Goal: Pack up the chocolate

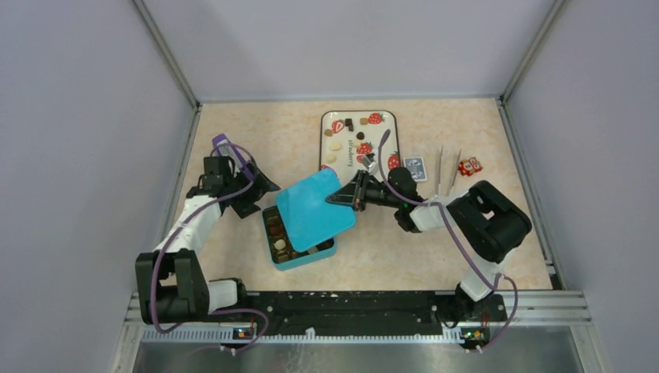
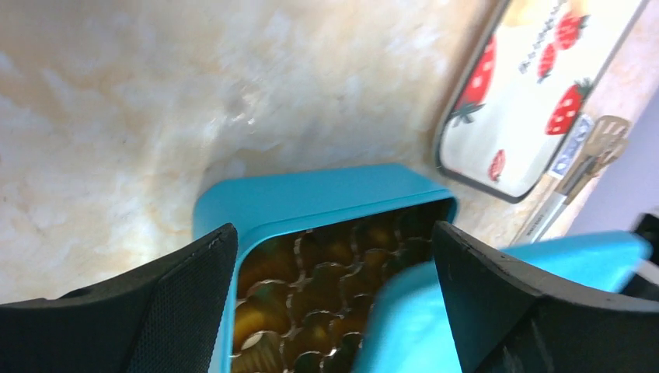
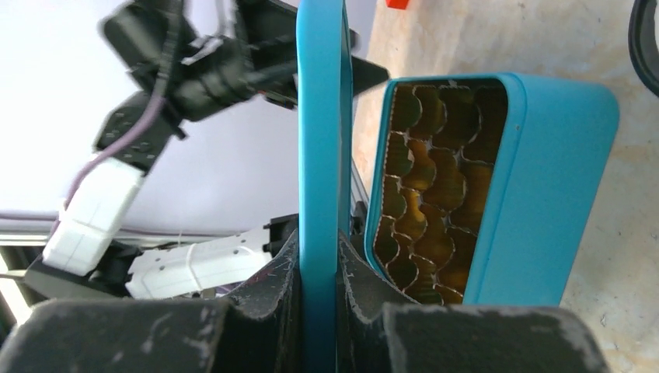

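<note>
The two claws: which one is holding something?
The right gripper: it is shut on the edge of the teal lid, over the open box. The left gripper stands wide open, empty, beside the box.

Smooth satin teal lid (image 3: 319, 116), shiny gold liner (image 3: 435, 179), glossy marbled tabletop (image 2: 116, 116)

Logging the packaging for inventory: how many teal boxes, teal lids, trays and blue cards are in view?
Box: 1
Lid: 1
Tray: 1
Blue card: 1
Total: 4
</note>
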Robot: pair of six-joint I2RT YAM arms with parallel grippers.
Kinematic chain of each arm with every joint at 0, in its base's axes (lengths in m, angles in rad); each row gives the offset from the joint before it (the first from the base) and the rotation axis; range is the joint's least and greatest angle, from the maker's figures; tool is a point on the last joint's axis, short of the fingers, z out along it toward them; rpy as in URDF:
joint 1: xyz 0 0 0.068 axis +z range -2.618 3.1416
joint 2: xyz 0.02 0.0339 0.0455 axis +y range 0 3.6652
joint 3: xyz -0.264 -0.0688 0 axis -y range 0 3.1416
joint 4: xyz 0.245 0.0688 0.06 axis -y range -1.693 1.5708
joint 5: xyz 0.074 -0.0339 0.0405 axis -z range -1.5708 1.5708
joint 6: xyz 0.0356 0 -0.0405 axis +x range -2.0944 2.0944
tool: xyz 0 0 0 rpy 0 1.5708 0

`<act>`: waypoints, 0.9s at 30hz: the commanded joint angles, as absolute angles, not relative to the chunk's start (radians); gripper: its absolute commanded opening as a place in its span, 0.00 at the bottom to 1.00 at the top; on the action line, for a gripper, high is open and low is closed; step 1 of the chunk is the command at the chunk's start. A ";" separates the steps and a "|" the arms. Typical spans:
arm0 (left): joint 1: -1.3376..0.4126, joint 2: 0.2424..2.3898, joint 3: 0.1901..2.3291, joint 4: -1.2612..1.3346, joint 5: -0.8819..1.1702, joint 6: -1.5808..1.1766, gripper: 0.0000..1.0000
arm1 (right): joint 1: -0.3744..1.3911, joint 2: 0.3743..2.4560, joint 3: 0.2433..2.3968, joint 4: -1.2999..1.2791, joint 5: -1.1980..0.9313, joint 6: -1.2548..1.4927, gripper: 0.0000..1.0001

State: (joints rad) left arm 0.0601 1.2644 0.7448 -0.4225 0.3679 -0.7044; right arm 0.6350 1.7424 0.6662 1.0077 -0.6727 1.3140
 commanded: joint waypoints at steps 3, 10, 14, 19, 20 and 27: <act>0.064 1.207 0.872 -0.494 0.356 -0.665 0.99 | 0.720 1.795 0.646 1.183 -0.538 1.338 0.00; 0.085 1.162 0.878 -0.538 0.368 -0.652 0.99 | 0.740 1.876 0.619 1.334 -0.500 1.430 0.00; 0.090 1.135 0.857 -0.549 0.370 -0.649 0.99 | 0.759 1.895 0.630 1.356 -0.483 1.446 0.00; 0.095 1.115 0.840 -0.564 0.373 -0.641 0.99 | 0.785 1.900 0.646 1.334 -0.453 1.441 0.00; 0.095 1.111 0.838 -0.567 0.374 -0.638 0.99 | 0.790 1.901 0.645 1.338 -0.444 1.445 0.00; 0.099 1.078 0.791 -0.577 0.390 -0.617 0.99 | 0.822 1.942 0.672 1.360 -0.411 1.476 0.00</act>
State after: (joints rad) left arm 0.0921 1.1160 0.8265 -0.5625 0.3740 -0.6456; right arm 0.7937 1.9160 0.6182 1.2652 -0.4423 1.4593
